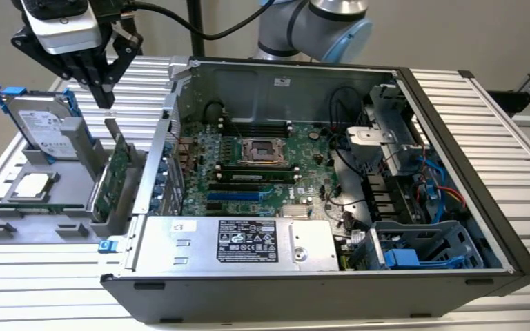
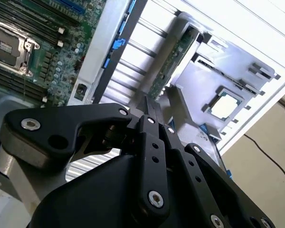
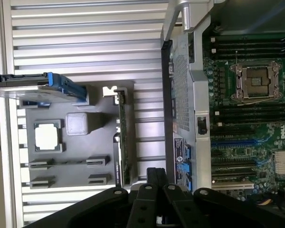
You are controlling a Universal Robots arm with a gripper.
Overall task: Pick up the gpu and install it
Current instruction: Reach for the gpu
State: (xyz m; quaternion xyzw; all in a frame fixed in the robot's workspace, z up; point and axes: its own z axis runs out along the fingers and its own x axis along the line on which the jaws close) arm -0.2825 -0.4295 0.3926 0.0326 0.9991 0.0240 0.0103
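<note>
The gpu (image 1: 108, 183) is a thin green card standing on its edge in a slot of the grey holder (image 1: 67, 200), just outside the open computer case (image 1: 449, 158). Both wrist views show it too, as a narrow green strip (image 3: 123, 137) (image 2: 173, 59). My gripper (image 1: 105, 96) hangs above the card's far end with a clear gap between them, its black fingers pointing down, shut and holding nothing. In the wrist views the fingertips (image 3: 156, 173) (image 2: 149, 107) meet in a point near the card's end.
A silver hard drive in a blue frame (image 1: 44, 124) stands upright in the same holder, with a CPU chip (image 1: 30, 185) lying flat beside it. Inside the case are the motherboard (image 1: 256, 165), the power supply (image 1: 237, 241) and loose cables (image 1: 430, 186).
</note>
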